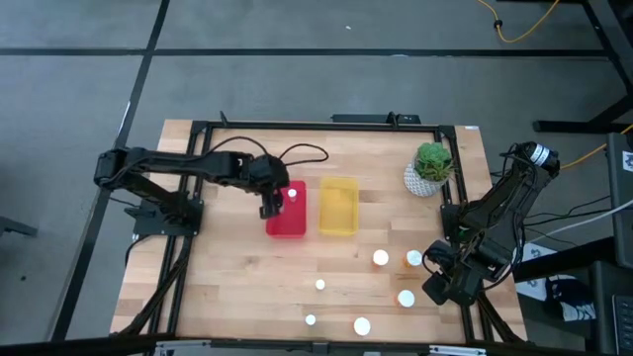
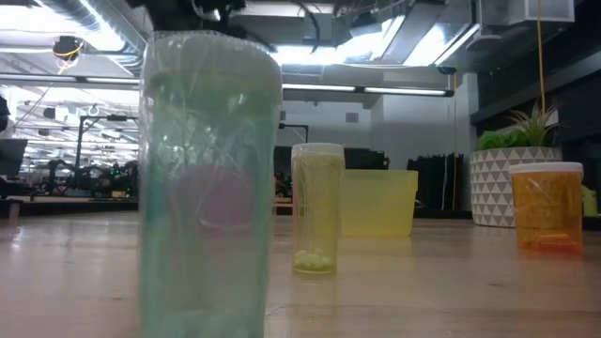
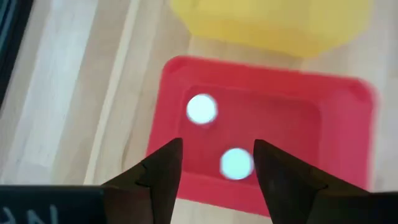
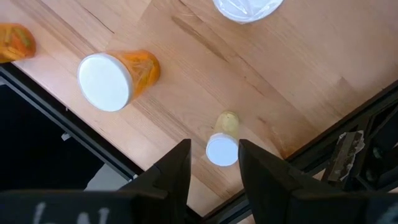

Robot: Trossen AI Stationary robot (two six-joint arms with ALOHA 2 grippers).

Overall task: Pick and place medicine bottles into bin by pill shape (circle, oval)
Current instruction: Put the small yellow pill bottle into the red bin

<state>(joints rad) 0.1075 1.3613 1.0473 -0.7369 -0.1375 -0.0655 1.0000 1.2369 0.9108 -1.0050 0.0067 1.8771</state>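
My left gripper [image 3: 217,171] is open above the red bin [image 1: 286,212]. Two white-capped bottles stand in the bin: one [image 3: 201,109] farther in, one [image 3: 236,163] below the gap between my fingers. My right gripper [image 4: 214,165] is open near the table's near right corner [image 1: 440,287], above a small white-capped bottle [image 4: 222,149] with a yellowish body that stands on the table. Several more white-capped bottles stand on the near right part of the table, among them [image 1: 381,258], an orange one [image 1: 406,298] and a small one [image 1: 320,285].
A yellow bin [image 1: 338,207] stands right of the red one. A potted green plant [image 1: 431,168] is at the far right. An orange bottle [image 4: 112,78] stands close to my right gripper. The table's edge and dark frame [image 4: 348,149] are just beyond it.
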